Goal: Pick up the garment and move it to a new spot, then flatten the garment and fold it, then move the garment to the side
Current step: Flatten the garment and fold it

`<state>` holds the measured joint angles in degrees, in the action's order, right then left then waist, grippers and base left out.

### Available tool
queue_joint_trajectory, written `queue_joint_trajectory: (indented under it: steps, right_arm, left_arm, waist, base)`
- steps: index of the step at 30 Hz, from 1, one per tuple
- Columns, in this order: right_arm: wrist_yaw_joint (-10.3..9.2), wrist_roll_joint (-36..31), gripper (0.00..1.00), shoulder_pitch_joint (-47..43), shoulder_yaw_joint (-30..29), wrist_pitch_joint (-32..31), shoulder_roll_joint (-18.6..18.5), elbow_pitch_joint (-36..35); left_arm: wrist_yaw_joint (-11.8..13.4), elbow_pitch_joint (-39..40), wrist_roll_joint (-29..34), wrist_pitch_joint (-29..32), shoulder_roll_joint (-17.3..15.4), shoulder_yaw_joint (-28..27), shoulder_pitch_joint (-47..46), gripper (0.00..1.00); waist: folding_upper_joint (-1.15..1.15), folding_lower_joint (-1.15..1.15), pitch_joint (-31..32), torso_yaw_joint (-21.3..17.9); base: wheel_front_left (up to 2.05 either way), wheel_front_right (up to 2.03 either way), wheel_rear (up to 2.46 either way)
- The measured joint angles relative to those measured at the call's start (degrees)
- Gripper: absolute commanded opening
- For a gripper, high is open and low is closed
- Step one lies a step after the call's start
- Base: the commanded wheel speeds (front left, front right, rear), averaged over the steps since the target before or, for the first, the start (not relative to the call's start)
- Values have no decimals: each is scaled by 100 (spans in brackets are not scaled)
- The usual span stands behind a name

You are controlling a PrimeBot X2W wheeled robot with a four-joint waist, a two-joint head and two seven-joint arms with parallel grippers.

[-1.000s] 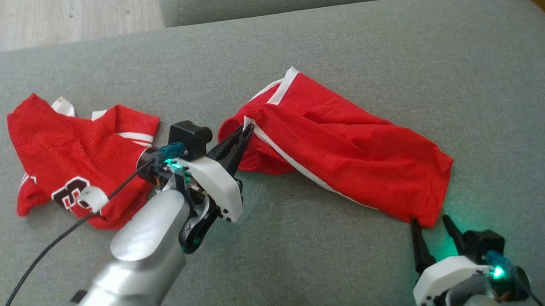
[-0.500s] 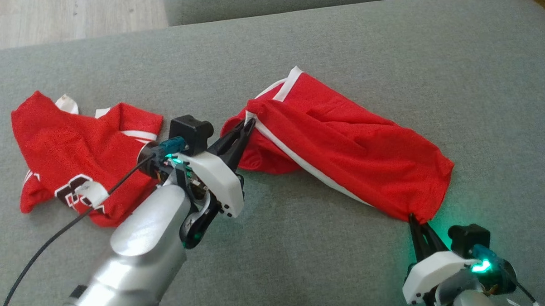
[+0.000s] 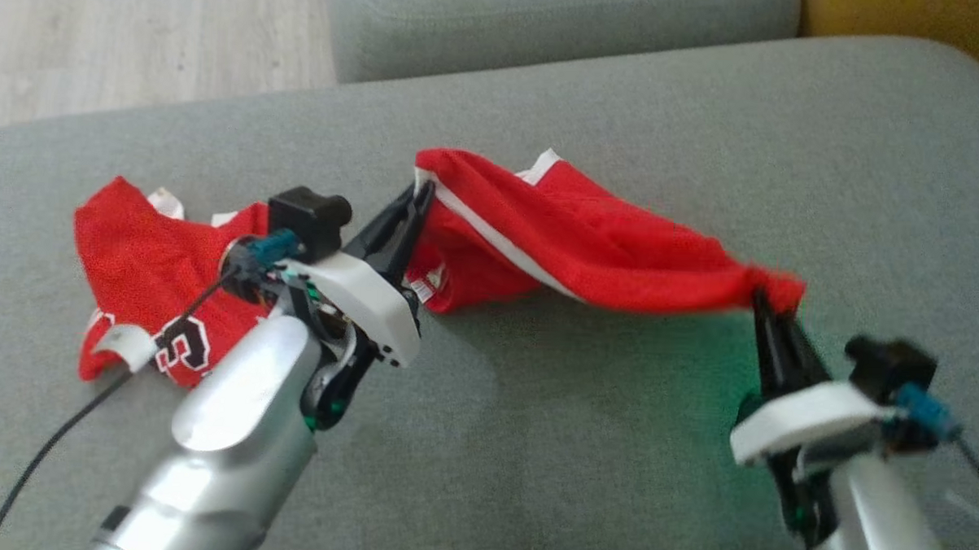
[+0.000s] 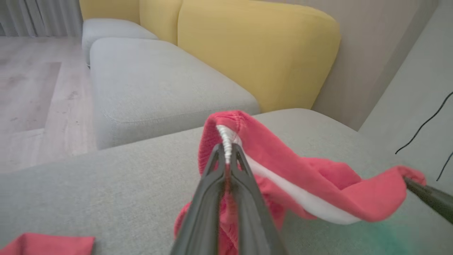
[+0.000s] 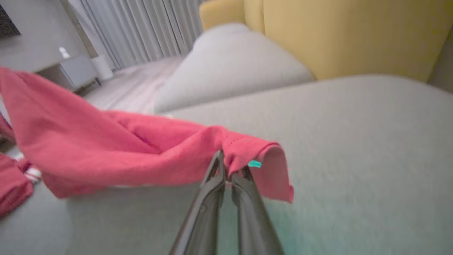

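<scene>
My left hand (image 3: pixel 421 193) is clamped on the white-striped end of the red mesh garment with white trim (image 3: pixel 612 259). My right hand (image 3: pixel 759 299) is pinched shut on its opposite corner. The cloth is raised at both ends and sags between them over the grey fabric sofa cushion (image 3: pixel 613 458). Beside my left arm, a crumpled red jersey with a dark number (image 3: pixel 139 271) lies on the same cushion. A yellow padded backrest (image 4: pixel 254 53) stands beyond.
</scene>
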<state>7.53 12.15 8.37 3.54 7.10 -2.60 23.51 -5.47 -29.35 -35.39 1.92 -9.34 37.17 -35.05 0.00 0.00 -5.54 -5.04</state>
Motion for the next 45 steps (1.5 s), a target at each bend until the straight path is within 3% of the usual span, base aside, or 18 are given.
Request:
queue_joint_trajectory:
  steps: [6,17,23,28,33,39,45]
  right_arm:
    - [0,171,0,688,-78,-399,-4,-1014]
    - [0,559,0,2260,-107,-1085,-325,-1896]
    - [0,657,0,1893,-89,-1533,-497,-2038]
    - [0,749,0,1241,-165,-1714,-522,-2265]
    - [0,888,0,1107,-292,-2008,-509,-2550]
    - [0,1139,0,1537,-408,-2347,-416,-1779]
    - [0,1088,0,3412,-192,-2446,-453,-483]
  left_arm:
    - [60,378,-59,11,-172,-203,-354,0]
    - [356,1043,-203,-482,-172,-902,-1395,0]
    - [446,1298,-354,-550,-137,-923,-904,0]
    - [469,1593,-438,-443,-302,-829,-208,0]
    - [548,1936,-531,-292,-397,-814,-73,0]
    - [441,1335,-536,-190,-348,-731,-326,0]
    - [143,307,-298,-100,-392,-768,-2100,0]
  waist:
    - [0,0,363,157]
    - [0,0,792,424]
    - [0,0,871,503]
    - [0,0,858,500]
    - [0,-1,780,443]
    - [0,0,517,290]
    - [0,3,-215,130]
  base:
    - [0,0,0]
    - [0,0,0]
    - [0,0,0]
    - [0,0,0]
    - [0,0,0]
    - [0,0,0]
    - [0,0,0]
